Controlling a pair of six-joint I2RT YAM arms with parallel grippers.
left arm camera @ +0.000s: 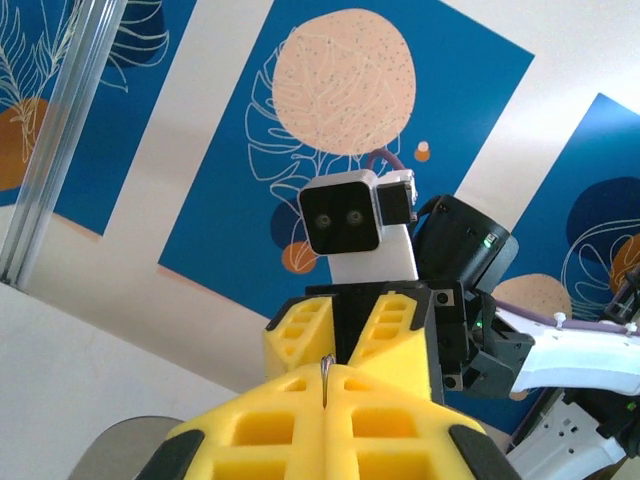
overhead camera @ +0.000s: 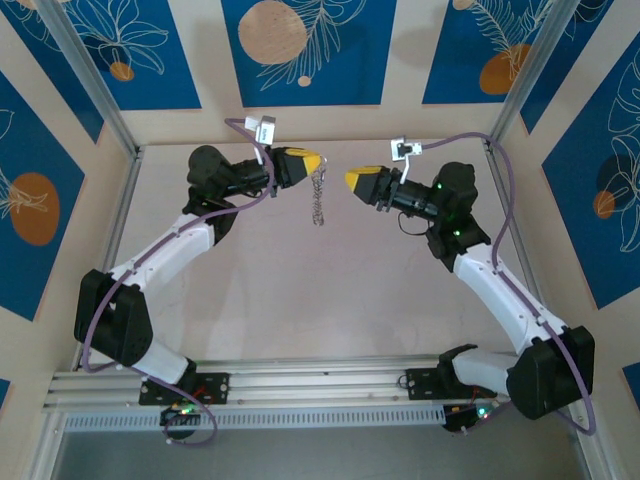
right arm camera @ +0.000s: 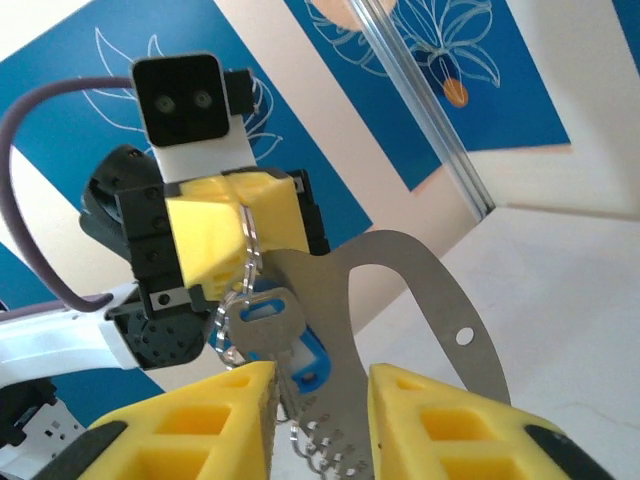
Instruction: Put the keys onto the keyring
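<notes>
The left gripper [overhead camera: 316, 162] is clamping the keyring [overhead camera: 318, 200]; the right gripper [right arm camera: 320, 385] is gaping short of the key [right arm camera: 310, 360]. Looks light, floppy; I'd pinch its head.

Matt grey metal keyring [right arm camera: 325, 300], shiny chain [right arm camera: 247, 255]; key [right arm camera: 303, 357] head blue plastic.
</notes>
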